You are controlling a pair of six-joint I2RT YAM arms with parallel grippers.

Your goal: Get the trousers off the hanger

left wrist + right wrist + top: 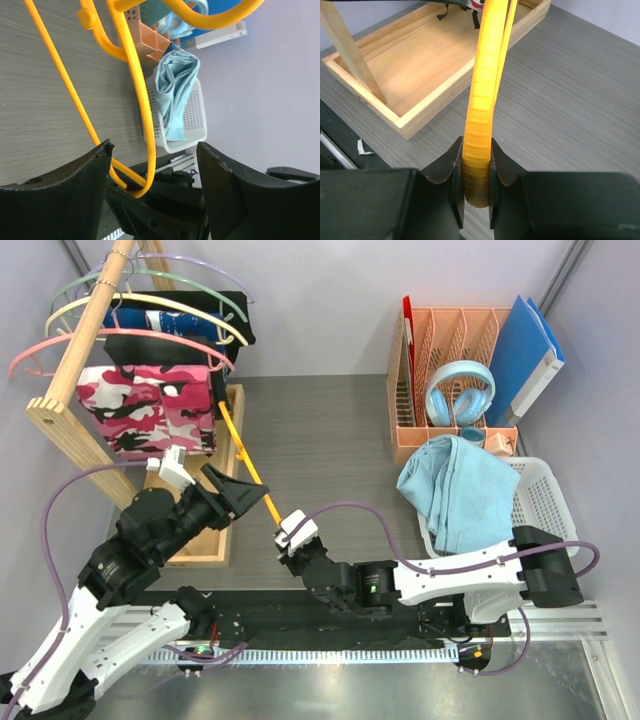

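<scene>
A grey wood-grain counter (330, 440) carries a wooden rack (75, 370) of clothes at the left and a white basket (560, 502) at the right. The light blue trousers (460, 490) lie draped over the basket's rim, well apart from the yellow-orange hanger (250, 465). The right fingers (447, 175) are clamped tight on one end of the hanger, which rises bare toward the rack. The left fingers (65, 190) are spread wide, with the hanger between them but not pinched.
</scene>
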